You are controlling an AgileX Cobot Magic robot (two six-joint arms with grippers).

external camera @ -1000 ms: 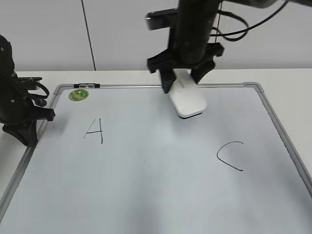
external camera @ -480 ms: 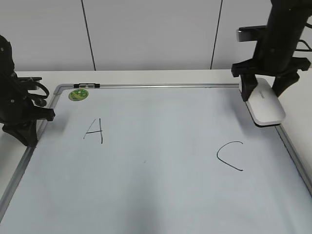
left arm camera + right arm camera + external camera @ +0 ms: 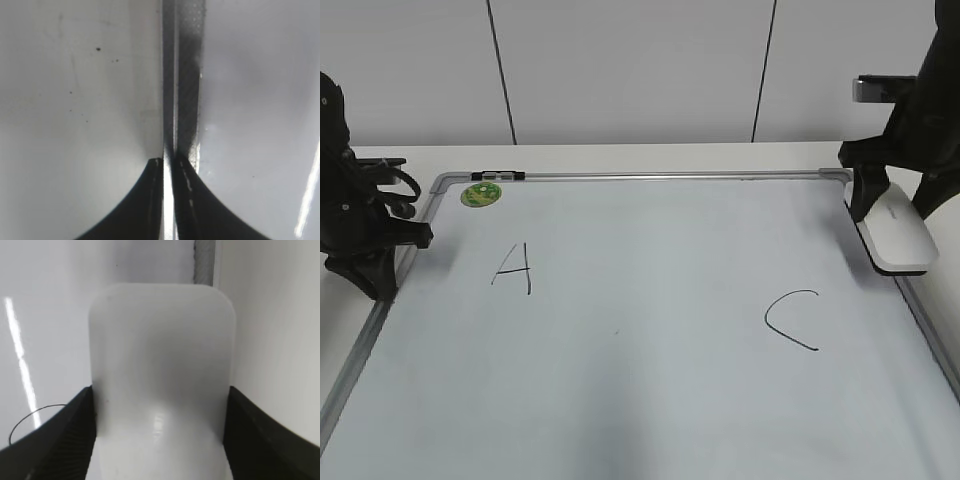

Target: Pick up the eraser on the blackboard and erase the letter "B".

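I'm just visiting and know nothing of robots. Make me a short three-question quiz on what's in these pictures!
1. True or false: a black "B" shows between the "A" and the "C" on the blackboard.
2. Which end effector grips the eraser? a) left b) right
3. Fill in: the green sticker sits near the board's far ____ corner.

Key: 1. False, that spot is blank. 2. b, the right end effector. 3. Left.

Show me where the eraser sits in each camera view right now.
Exterior view: eraser at far right, over the blackboard frame, held by the right gripper.
Left wrist view: not in it.
Right wrist view: eraser fills the centre.
Shared landmark: the "C", lower left in the right wrist view.
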